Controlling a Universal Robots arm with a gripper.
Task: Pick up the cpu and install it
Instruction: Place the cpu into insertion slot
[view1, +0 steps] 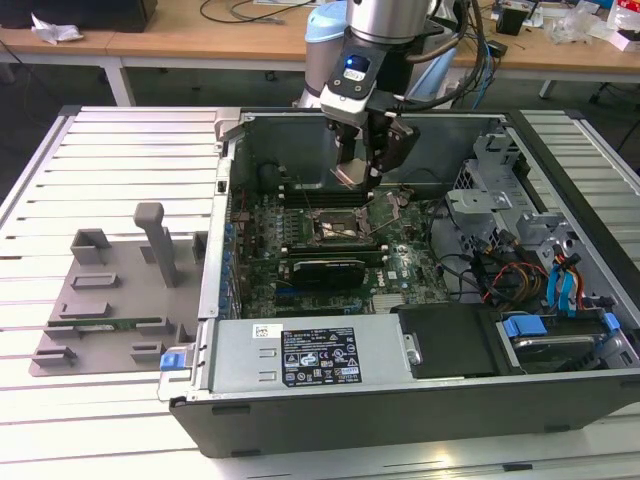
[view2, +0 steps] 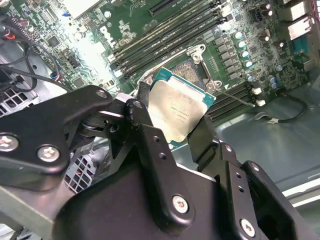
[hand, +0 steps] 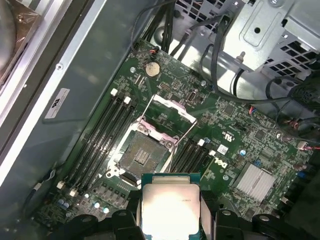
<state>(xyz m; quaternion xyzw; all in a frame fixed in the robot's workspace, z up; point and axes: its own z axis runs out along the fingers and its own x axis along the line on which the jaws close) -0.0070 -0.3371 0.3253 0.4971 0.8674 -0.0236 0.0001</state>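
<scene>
The gripper is clenched on the cpu, its two black fingers pressing opposite edges of the square chip with the silvery plate facing the wrist cameras. It holds the cpu in the air inside the open computer case, over the green motherboard and clear of it. The relation that matters is chip to socket: the socket lies open on the board, below the cpu and just past its free edge. In the exterior view the gripper hangs slightly toward the case's far wall from it. Being square, the cpu has no long axis, but in the first wrist view its edges look turned against the socket's outline, so the two do not seem squared up. The metal load bracket stands raised on the socket's far side, and black memory slots flank it on both sides. A drive cage and loose cables sit on the exterior view's right. A grey fixture rests on the slatted table.
</scene>
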